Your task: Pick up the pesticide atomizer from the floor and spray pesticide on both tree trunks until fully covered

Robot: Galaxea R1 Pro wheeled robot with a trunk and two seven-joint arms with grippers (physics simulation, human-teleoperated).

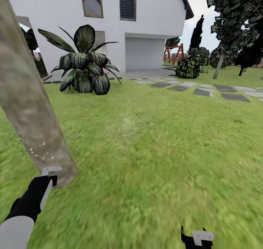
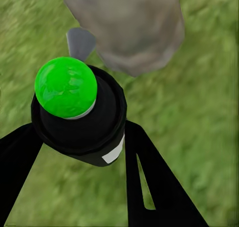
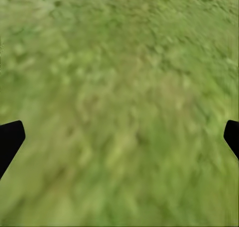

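Observation:
A thick, pale grey-brown mottled tree trunk [image 1: 25,95] leans up the left side of the head view, with fine white specks low down. My left gripper [image 1: 51,173] is right at its base. In the left wrist view the left gripper [image 2: 79,134] is shut on the pesticide atomizer [image 2: 97,119], a black bottle whose rounded tip [image 2: 65,87] shows bright green. It points at the trunk's foot [image 2: 134,32] close ahead. My right gripper [image 1: 197,238] hangs low over the lawn, open, with its fingertips [image 3: 10,139] wide apart above bare grass. Another tree [image 1: 219,64] with a slim pale trunk stands far to the right.
A broad striped-leaf plant [image 1: 86,64] grows ahead on the left, before a white house [image 1: 146,22]. Grey stepping stones [image 1: 204,90] cross the lawn at right, with dark bushes [image 1: 190,66] and a black cypress [image 1: 197,31] behind. Open grass [image 1: 153,150] stretches ahead.

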